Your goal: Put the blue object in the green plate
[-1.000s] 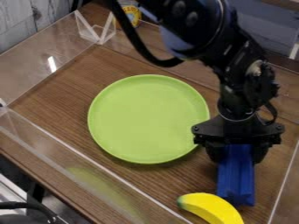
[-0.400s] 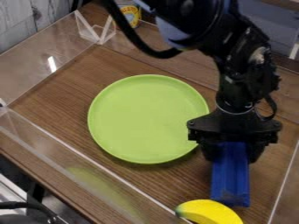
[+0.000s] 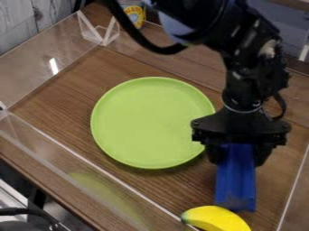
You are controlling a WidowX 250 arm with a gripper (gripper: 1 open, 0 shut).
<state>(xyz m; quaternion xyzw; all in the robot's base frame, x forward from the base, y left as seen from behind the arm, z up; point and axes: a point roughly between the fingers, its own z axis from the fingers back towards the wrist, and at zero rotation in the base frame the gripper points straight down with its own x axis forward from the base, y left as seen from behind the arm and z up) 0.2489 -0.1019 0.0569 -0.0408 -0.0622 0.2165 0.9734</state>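
1. Lime-green plastic forms the green plate (image 3: 150,123), a round dish with a shallow raised rim, lying flat on the wood-grain table (image 3: 85,68) left of centre in the single camera view. Nothing rests in it.
2. To the right of the plate, the blue object (image 3: 237,181), an elongated royal-blue block with lengthwise ridges, stands tilted with its upper end between the jaws and its lower end toward the near table edge. Whether that lower end touches the table cannot be told.
3. Black gripper (image 3: 241,152): it points straight down over the block's upper end, with the jaws closed on it. The jaws appear to grip the block by its top; contact at the pads is not clearly visible.
4. A yellow banana (image 3: 218,219) lies just beside the block's lower end at the bottom edge. It is not part of the task.
5. Clear acrylic walls (image 3: 36,45) enclose the work area.
6. Step in hand, as judged: lift after grasp. The block is outside the plate.
7. Next move calls for raising the block clear of the rim, carrying it left over the plate centre, lowering it, then releasing.
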